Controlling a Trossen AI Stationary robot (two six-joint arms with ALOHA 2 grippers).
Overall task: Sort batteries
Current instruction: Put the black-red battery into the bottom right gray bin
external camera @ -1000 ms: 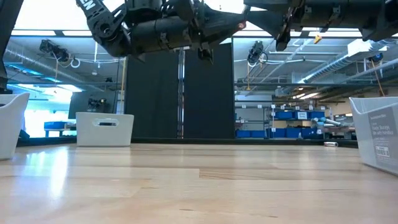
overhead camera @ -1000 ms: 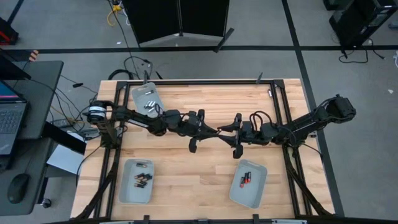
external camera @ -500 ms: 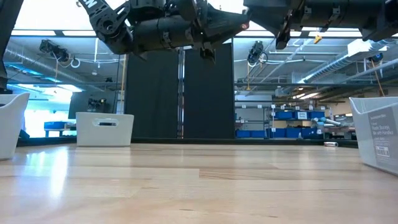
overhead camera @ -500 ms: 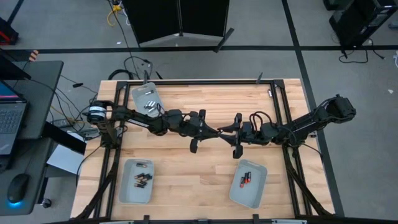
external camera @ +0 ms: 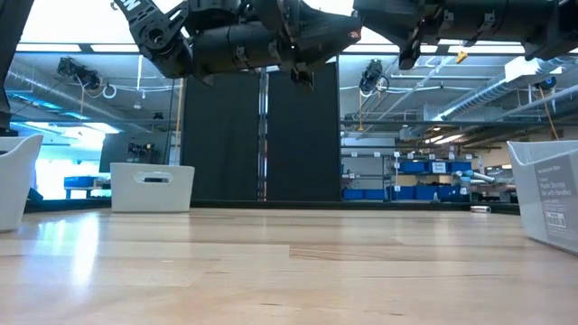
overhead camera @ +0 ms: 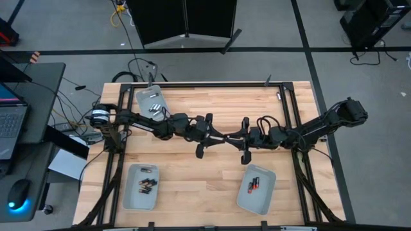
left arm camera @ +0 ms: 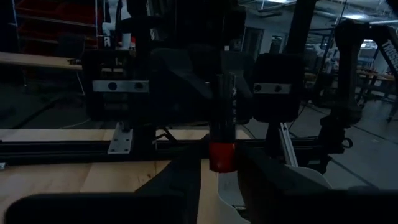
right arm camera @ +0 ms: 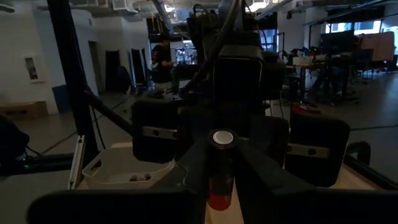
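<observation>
Both arms meet high over mid-table (overhead camera: 192, 170), trays well apart near its edges. One battery (right arm camera: 221, 167) stands between the two pincers: right pincer (overhead camera: 240, 139) clamped on it, left pincer (overhead camera: 212, 136) slightly apart around it.

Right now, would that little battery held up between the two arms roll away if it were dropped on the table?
Probably yes: the battery is a smooth round cylinder, so it would likely roll on the flat wooden table. It looks rigid, not floppy. Its smooth casing may slip between the end effector fingers.
</observation>
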